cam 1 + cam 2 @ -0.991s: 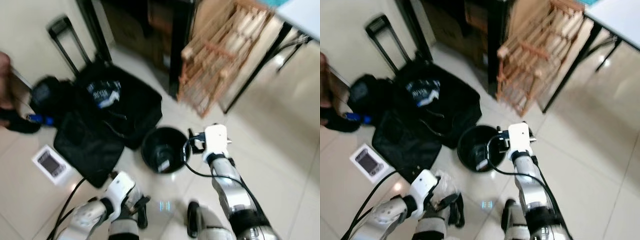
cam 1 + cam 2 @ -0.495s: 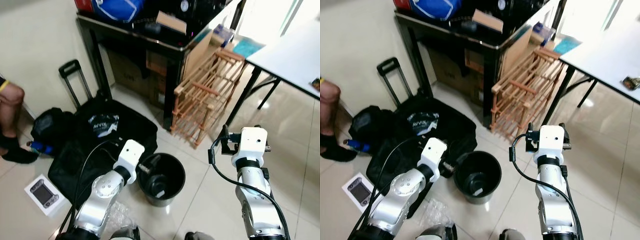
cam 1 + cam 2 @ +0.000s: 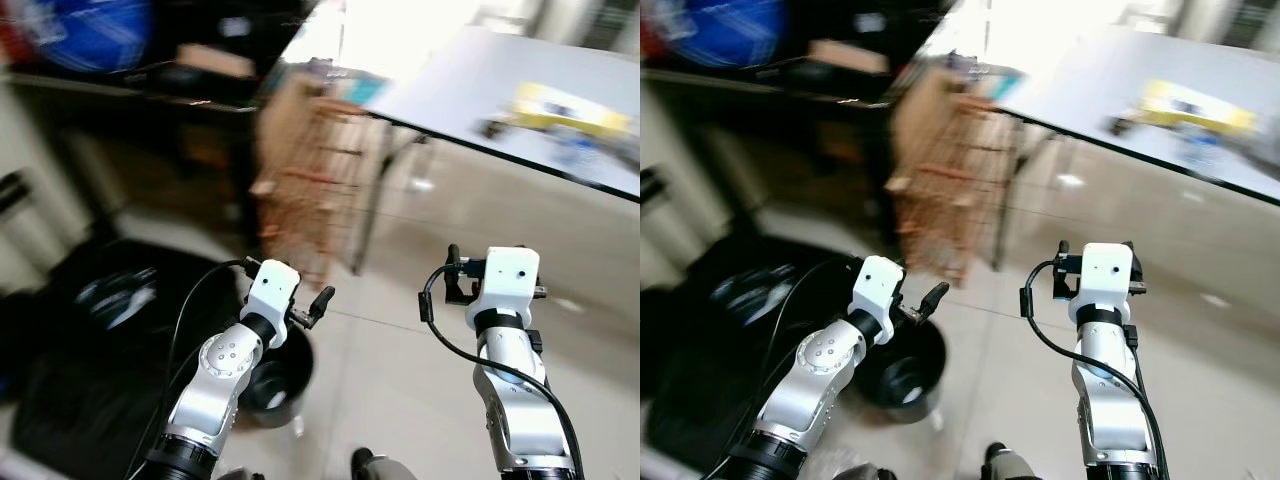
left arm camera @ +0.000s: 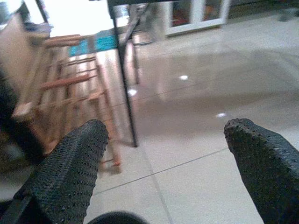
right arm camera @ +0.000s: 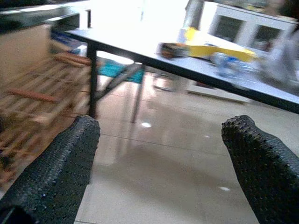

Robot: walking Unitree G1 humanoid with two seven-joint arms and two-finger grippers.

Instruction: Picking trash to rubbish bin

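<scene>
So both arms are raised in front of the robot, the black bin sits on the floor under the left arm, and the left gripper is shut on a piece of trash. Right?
Not quite. The left gripper is open and holds nothing: the left wrist view shows its two black fingers spread wide with only floor tiles between them. The rest stands: both arms are raised, and the black bin sits on the floor under the left arm.

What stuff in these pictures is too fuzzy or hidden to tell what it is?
- Yellow thing on the grey table: blurred in the eye views.
- Inside of the black bin: the left arm covers part, dark.
- Blue thing on the dark shelf: motion blur.
- Black bag: blurred, cut by the edge.
</scene>
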